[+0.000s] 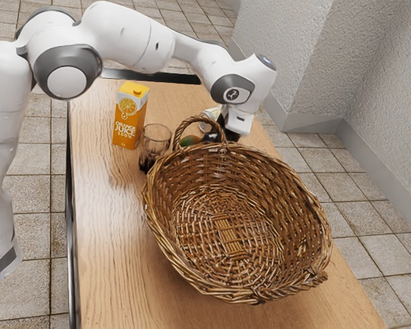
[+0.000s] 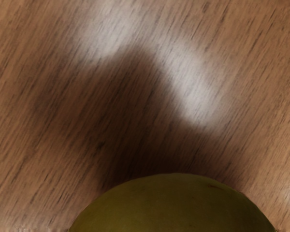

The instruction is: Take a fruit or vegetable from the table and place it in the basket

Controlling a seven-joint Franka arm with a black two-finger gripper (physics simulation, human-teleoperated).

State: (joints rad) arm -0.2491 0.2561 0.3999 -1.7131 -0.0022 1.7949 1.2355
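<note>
From the exterior view we are listing: one wicker basket (image 1: 274, 185), broad-mouthed, with one arched handle standing at its far rim and its woven floor facing us; one orange juice carton (image 1: 129, 116), standing upright on the wooden table (image 1: 103, 226); one clear glass (image 1: 155, 145), standing between carton and basket and holding something dark in its lower part; one pale item (image 1: 209, 118), partly hidden near the gripper (image 1: 231, 136). We are entering the task's piece as one fruit (image 1: 190, 140), green, outside the basket, right at the gripper. The basket's rim and handle are partly covering the gripper, so we are unable to tell how far its jaws are standing open or whether they are gripping anything. From the wrist view we are adding close wood grain, soft shadow, bright glare and one smooth olive-green rounded form (image 2: 171, 208), either held or just under the hand.
</note>
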